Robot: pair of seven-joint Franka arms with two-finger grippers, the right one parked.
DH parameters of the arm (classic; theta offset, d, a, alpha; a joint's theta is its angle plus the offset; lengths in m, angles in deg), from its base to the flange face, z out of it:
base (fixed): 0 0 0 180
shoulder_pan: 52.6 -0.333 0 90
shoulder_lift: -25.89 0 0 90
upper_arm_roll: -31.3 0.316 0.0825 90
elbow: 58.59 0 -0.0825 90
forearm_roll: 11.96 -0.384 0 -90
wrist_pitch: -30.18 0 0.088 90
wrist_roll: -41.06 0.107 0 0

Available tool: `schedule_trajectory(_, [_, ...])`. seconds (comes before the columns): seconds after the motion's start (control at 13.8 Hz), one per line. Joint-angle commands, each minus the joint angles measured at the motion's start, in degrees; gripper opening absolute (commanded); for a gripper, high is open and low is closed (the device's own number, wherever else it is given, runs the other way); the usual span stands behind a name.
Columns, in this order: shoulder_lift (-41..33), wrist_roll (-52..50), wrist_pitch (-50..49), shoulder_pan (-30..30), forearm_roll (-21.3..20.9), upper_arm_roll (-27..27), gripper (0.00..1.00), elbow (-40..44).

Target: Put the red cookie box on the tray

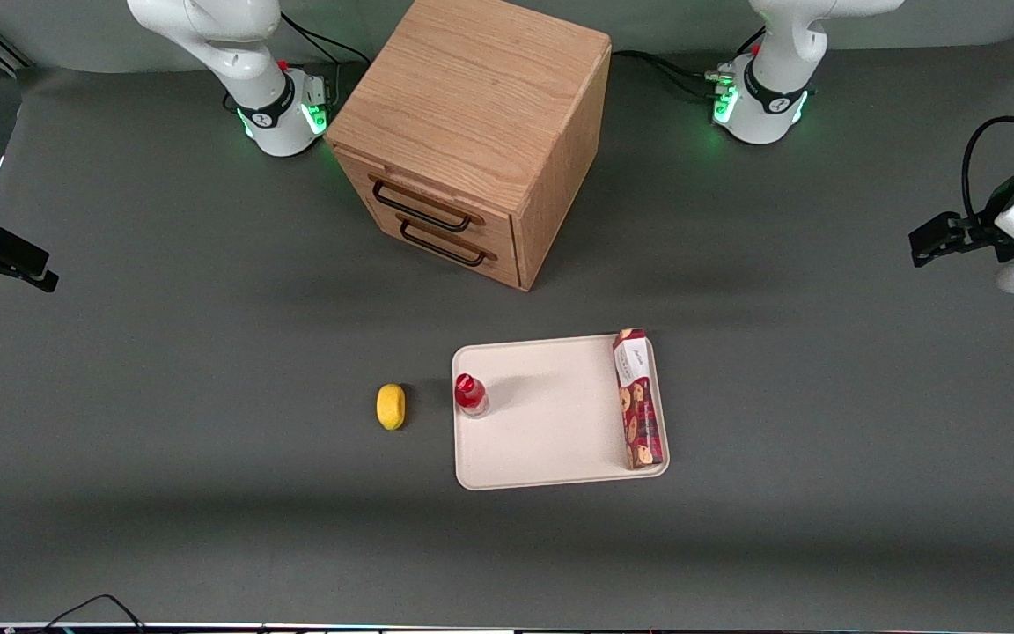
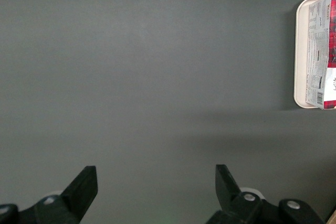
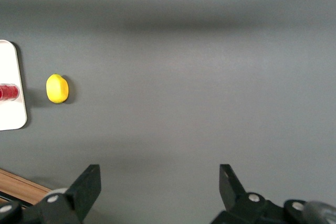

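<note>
A dark grey table seen from the front, read from left to right. A small yellow lemon-like object [image 1: 391,406] lies left of centre, just beside the tray [image 1: 551,440], a pale cream rectangle in the lower middle of the frame. A small red-capped bottle [image 1: 470,394] stands on the tray's left edge. Above the tray in the frame, at upper centre, sits a wooden drawer cabinet [image 1: 472,132] with two dark handles. The red cookie box [image 1: 637,398] lies flat along the tray's right edge, its white label end toward the top of the frame, and it appears to rest inside the rim, though the label end reaches the tray's upper corner. Judged from this, the placing looks done and nothing obvious is left except for the arm to stay clear. At the far right edge, in the upper half of the frame, the gripper [image 1: 938,238] hangs above bare table, well apart from the tray, pointing almost straight down. In the left wrist view its two black fingers [image 2: 84,187] stand wide apart with nothing between them (only grey tabletop shows there), and the tray's rim [image 2: 299,51] and the box's label end [image 2: 317,51] show at a distance.
</note>
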Motion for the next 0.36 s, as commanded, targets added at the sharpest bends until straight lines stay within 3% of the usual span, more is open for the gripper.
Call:
schedule_trajectory(0.0, [2.52, 2.03, -0.02, -1.86, 1.63, -0.84, 1.0, 3.16])
schedule_trajectory(0.29, [2.61, 1.94, -0.37, -1.51, 2.95, -0.84, 1.0, 3.61])
